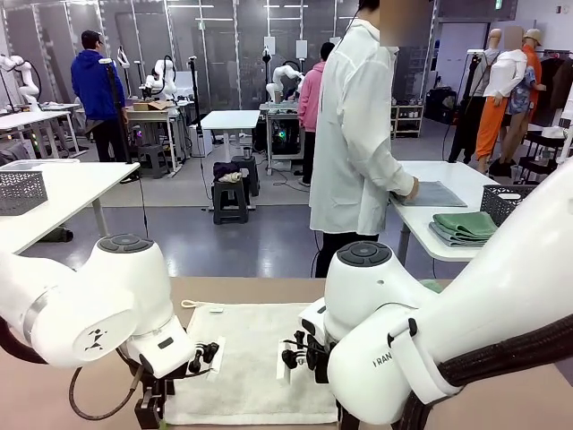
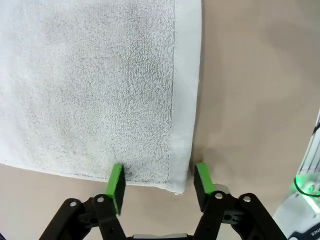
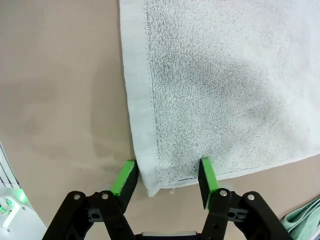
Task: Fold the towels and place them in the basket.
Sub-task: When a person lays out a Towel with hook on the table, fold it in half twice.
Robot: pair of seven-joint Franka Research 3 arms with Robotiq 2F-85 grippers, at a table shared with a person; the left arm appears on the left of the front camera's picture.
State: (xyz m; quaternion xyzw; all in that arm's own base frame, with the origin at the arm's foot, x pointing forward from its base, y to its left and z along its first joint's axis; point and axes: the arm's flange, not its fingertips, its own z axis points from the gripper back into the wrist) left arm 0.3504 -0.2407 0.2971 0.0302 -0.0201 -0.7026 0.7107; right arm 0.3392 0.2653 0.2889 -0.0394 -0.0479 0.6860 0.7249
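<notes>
Tan table (image 2: pixel 250 75): left tool (image 2: pixel 159 175), right tool (image 3: pixel 167 172) (agape) straddle towel (image 2: pixel 90 75) corners.

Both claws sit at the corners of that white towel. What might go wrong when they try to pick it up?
1. The cream-white towel lies flat on the table, so the open left gripper or right gripper may close on only the thin hem, or slip off it.
2. If one corner is caught and the other missed, the fold would likely come out skewed.
3. The mint green towel lies near the right gripper's corner and might get snagged.
</notes>
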